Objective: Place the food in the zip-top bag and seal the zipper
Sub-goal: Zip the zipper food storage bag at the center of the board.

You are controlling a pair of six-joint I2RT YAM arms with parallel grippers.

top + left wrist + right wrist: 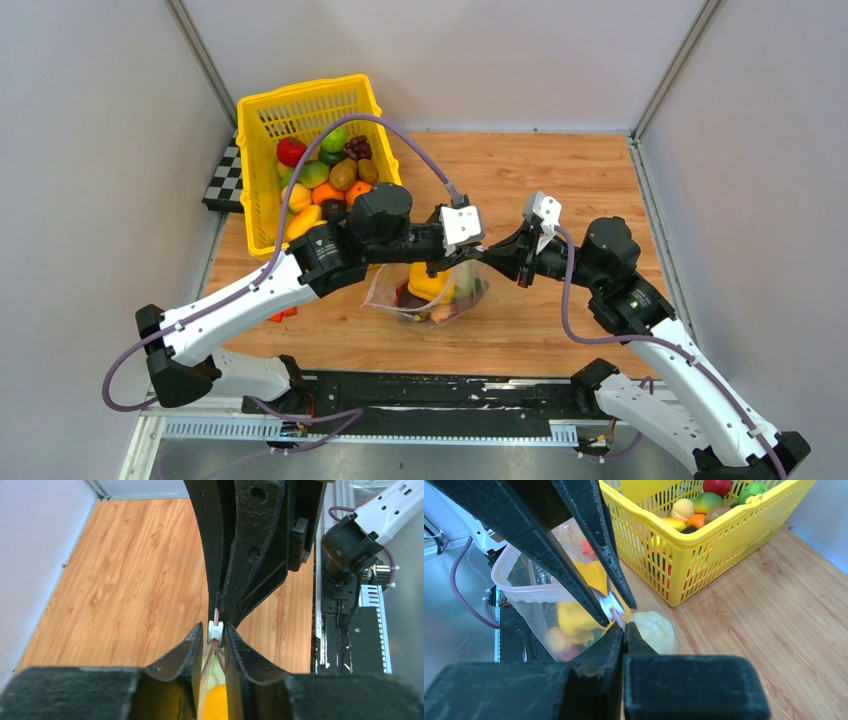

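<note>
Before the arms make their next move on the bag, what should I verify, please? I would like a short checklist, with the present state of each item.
1. Food inside the zip-top bag: ok; yellow and other pieces show through it.
2. Right pincer shut on the zipper end: ok.
3. Left pincer at the white slider: ok for position, its fingers flank the slider; whether the grip is firm, cannot tell.
4. Zipper sealed: not ok; the bag gapes open in the right wrist view.
5. Zipper track free of food: cannot tell.
</note>
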